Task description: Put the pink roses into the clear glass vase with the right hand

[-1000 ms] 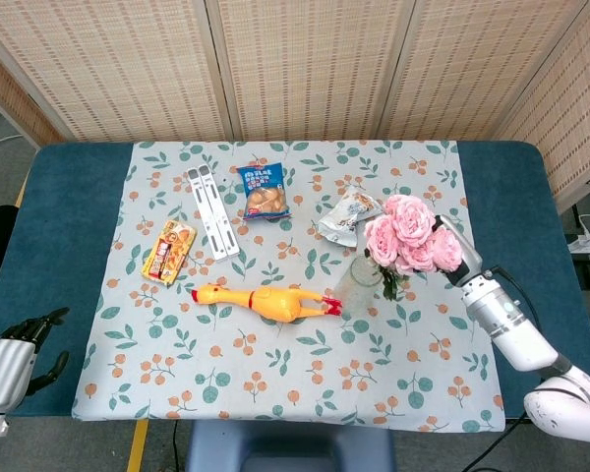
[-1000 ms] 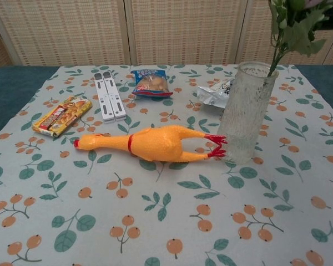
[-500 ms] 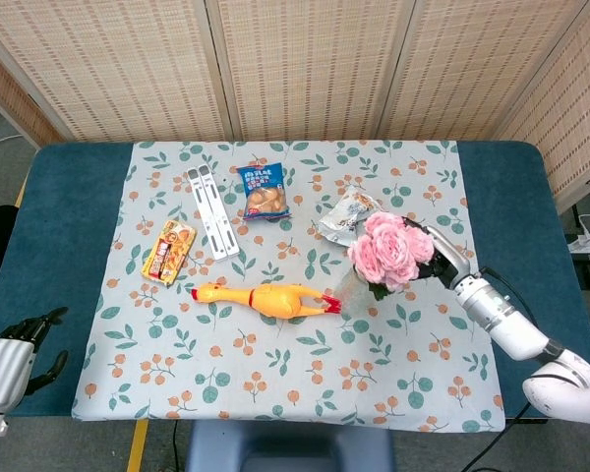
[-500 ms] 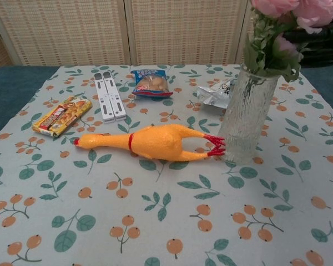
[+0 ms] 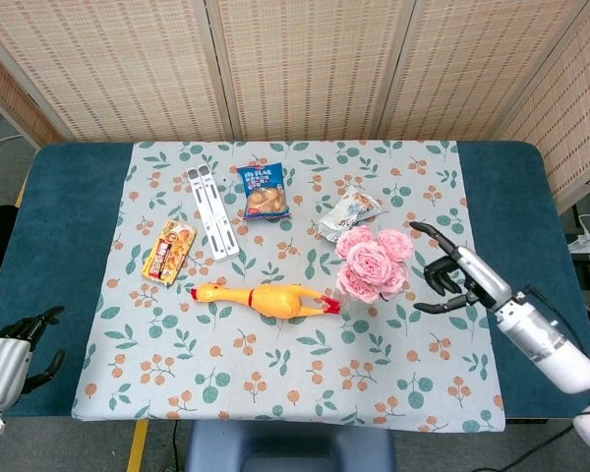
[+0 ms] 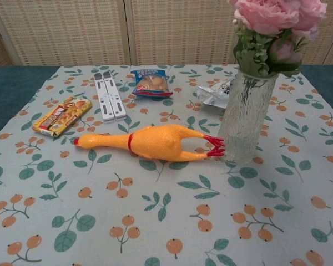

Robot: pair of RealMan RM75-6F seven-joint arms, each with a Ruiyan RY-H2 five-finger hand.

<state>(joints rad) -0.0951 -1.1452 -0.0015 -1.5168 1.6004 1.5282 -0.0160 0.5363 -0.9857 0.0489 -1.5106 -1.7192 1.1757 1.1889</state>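
The pink roses (image 5: 372, 262) stand in the clear glass vase (image 6: 246, 117), their blooms (image 6: 277, 15) and green leaves above its rim and the stems inside the glass. From the head view the blooms hide nearly all of the vase. My right hand (image 5: 453, 279) hovers to the right of the flowers, apart from them, fingers spread and holding nothing. My left hand (image 5: 18, 344) hangs off the table's front left corner, fingers loosely curled with nothing in them.
A yellow rubber chicken (image 5: 265, 297) lies just left of the vase, its red feet (image 6: 215, 146) against the glass. Behind are a silver snack bag (image 5: 349, 213), a blue snack bag (image 5: 264, 191), a white folding stand (image 5: 211, 211) and an orange box (image 5: 168, 252).
The roses sank fully into the vase. My right hand let go of them and drew back to the right, fingers spreading apart. The left hand stayed put.
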